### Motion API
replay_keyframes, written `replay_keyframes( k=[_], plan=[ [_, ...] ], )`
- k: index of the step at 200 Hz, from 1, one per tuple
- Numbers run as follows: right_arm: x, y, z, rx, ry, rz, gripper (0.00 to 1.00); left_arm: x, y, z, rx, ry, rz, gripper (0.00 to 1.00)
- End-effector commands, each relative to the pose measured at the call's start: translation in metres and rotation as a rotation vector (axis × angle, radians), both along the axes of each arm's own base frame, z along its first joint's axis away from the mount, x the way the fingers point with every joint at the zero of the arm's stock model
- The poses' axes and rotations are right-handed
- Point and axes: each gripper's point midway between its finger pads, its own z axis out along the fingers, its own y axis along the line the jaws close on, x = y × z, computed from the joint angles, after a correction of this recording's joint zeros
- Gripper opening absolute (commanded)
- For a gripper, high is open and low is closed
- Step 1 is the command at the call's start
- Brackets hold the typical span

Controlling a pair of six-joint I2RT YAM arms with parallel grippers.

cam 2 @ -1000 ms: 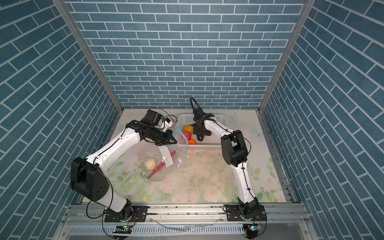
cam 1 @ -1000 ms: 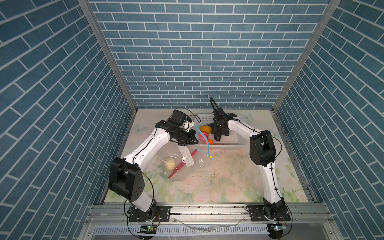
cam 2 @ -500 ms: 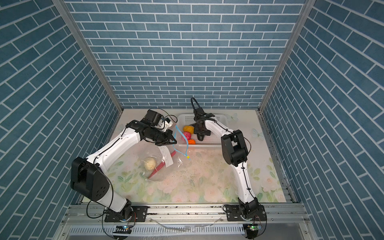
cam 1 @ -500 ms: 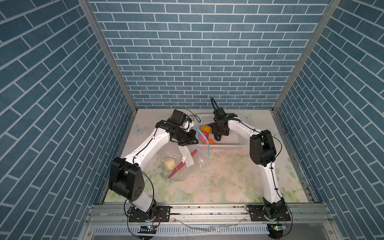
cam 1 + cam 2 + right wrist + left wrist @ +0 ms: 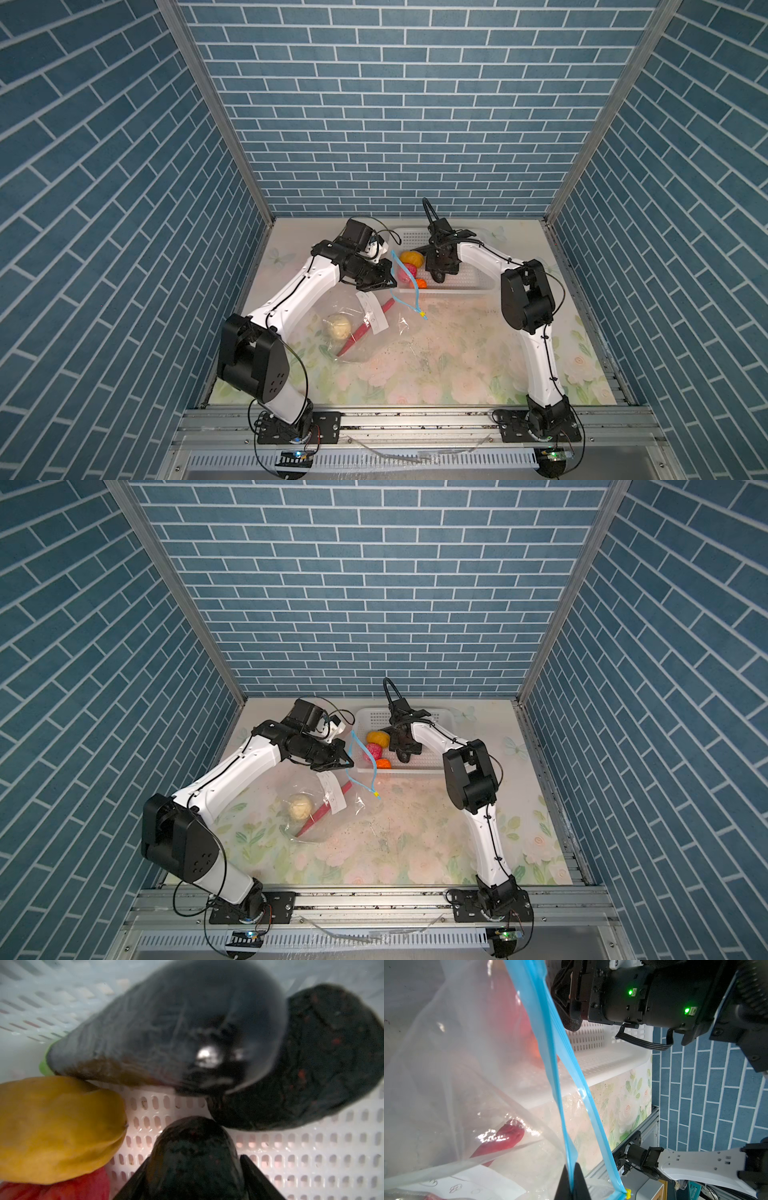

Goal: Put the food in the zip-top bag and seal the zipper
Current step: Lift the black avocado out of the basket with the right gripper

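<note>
Firmly pinches the zipper (image 5: pixel 550 1043) with the left gripper (image 5: pixel 572 1185), clamped tight on one lip of the light-blue strip, not far from the yellow slider tab (image 5: pixel 628 1192). Holds that edge of the bag (image 5: pixel 399 328) raised above the table (image 5: pixel 457 365), with the mouth gaping toward the white basket (image 5: pixel 469 289) and the closed end lying flat on the flowered surface. Shows, through the clear plastic in both top views, a cream ball (image 5: pixel 338 327) and a red strip (image 5: pixel 353 340) side by side, with the white label (image 5: pixel 372 313) crossing the upper part of the strip.

Reaches down into the basket with the right gripper (image 5: pixel 193 1159), close over the perforated floor. Stands with moderately wide jaws on either side of a black oval (image 5: pixel 193 1142), very close against it; cannot tell from the wrist view whether pressing it or only flanking it. Shows more food in the basket: a second, rougher black oval (image 5: pixel 322 1053) just beside the first, plus a yellow piece (image 5: pixel 412 258), a pink ball (image 5: pixel 405 272) and an orange piece (image 5: pixel 421 284) bunched at the end nearest the bag's open mouth.
</note>
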Motion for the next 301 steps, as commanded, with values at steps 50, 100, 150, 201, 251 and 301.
replay_keyframes(
  k=[50, 100, 150, 201, 251, 301],
  plan=[
    [0.000, -0.007, 0.034, 0.068, -0.054, -0.050, 0.60, 0.004, 0.002, -0.008, 0.011, 0.006, 0.008, 0.00],
    [-0.001, -0.008, 0.039, 0.086, -0.055, -0.048, 0.58, 0.005, 0.001, -0.009, 0.008, 0.014, 0.008, 0.00],
    [-0.008, -0.010, 0.066, 0.108, -0.085, -0.025, 0.57, 0.006, 0.001, -0.011, 0.016, 0.021, 0.006, 0.00],
    [-0.035, -0.022, 0.095, 0.113, -0.104, 0.013, 0.57, 0.008, 0.000, -0.008, 0.018, 0.018, 0.006, 0.00],
    [-0.078, -0.021, 0.125, 0.190, -0.103, 0.062, 0.57, 0.009, -0.001, -0.003, 0.017, 0.009, 0.005, 0.00],
    [-0.115, -0.007, 0.154, 0.238, -0.133, 0.118, 0.57, 0.011, -0.003, 0.001, 0.021, -0.001, 0.005, 0.00]
  ],
)
